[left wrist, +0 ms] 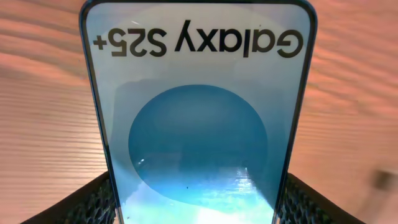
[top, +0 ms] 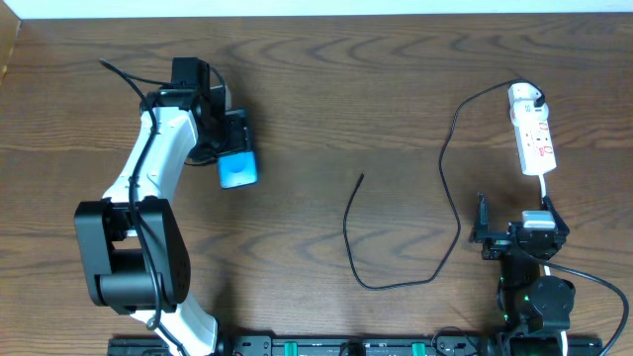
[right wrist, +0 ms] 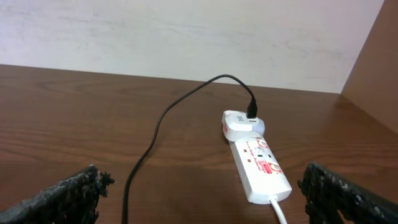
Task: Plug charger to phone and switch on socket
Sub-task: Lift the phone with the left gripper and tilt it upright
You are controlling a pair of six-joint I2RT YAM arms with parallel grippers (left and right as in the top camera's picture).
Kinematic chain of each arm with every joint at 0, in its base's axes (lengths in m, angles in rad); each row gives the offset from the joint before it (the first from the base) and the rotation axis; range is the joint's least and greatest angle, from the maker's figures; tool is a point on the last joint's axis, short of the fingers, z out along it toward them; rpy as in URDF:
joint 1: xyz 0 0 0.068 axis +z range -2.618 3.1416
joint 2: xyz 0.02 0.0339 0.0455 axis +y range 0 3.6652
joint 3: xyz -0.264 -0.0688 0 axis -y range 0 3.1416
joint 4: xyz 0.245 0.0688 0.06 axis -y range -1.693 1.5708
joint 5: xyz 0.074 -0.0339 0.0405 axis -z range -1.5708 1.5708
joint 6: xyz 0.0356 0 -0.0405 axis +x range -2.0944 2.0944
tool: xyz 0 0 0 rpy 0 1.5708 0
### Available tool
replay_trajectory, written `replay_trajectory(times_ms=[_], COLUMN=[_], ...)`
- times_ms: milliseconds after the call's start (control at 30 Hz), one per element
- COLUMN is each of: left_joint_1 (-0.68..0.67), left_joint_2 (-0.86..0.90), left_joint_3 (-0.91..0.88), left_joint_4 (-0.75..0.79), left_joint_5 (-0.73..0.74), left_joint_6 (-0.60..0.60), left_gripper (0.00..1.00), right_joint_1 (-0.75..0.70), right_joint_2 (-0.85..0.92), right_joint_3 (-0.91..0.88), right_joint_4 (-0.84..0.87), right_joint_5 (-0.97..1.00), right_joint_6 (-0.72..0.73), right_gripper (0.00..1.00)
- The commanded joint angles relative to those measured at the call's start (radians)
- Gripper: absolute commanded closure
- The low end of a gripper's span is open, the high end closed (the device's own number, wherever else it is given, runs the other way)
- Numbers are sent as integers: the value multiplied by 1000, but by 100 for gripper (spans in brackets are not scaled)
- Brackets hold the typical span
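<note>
Left gripper [top: 235, 148]: clamped on the phone [left wrist: 199, 124], one dark padded finger [left wrist: 93, 199] against each long edge.
Phone: at the left of the bench [top: 326, 89], held in the left gripper with its screen facing up and lit blue. No cable is near it.
Connector tip [top: 362, 176]: lies free on the bench near the middle, well apart from the phone.
Charger cable [top: 447, 158]: runs from the tip in a loose loop across the bench, then up to the white plug [right wrist: 239, 124] at the far right.
Power strip [top: 534, 138]: lies on the right of the bench with the white plug seated in its far end. Nothing is touching its switches.
Right gripper [top: 515, 225]: jaws wide apart and empty, near the arm's base, just beside the strip's white cord [right wrist: 278, 208].
Done: by my reading, the phone is in hand and the charger is already in the strip.
Left: the tip has to be picked up and mated with the phone's port, and then the switch pressed.
Overhead alone shows: the whole layout, including the gap between tip and phone and the cable's full run.
Left wrist alone shows: the fingers flanking the phone, and "Galaxy S25+" on its screen.
Right wrist alone shows: the cable entering the plug from above, and the strip's red marks. They are too small to tell whether it is on or off.
</note>
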Motion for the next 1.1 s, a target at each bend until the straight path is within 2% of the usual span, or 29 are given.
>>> replay_trajectory(times_ms=[0, 133, 200, 367, 500, 767, 1067], left_joint_1=[0, 0, 0, 0, 0, 0, 0], left_joint_2=[-31, -31, -31, -31, -31, -31, -31], left_joint_3=[26, 26, 25, 26, 26, 26, 26], left_joint_4=[1, 5, 10, 48, 50, 50, 50], left_joint_5=[337, 523, 632, 930, 1078, 1198, 1206], left_joint_6=[-172, -423, -502, -614, -697, -805, -849], left_gripper=[93, 93, 92, 93, 93, 93, 93], right_joint_1=[-2, -2, -2, -2, -2, -2, -2], right_joint_2=[-7, -7, -7, -7, -7, -7, -7], right_joint_3=[-4, -4, -4, -4, -4, -4, -4], right_joint_4=[-1, -1, -1, -1, -1, -1, -1], right_joint_5=[-3, -3, -3, -3, -3, -3, -3], right_joint_6=[-13, -13, -13, -13, -13, -13, -13], right_gripper=[1, 1, 1, 1, 1, 1, 1])
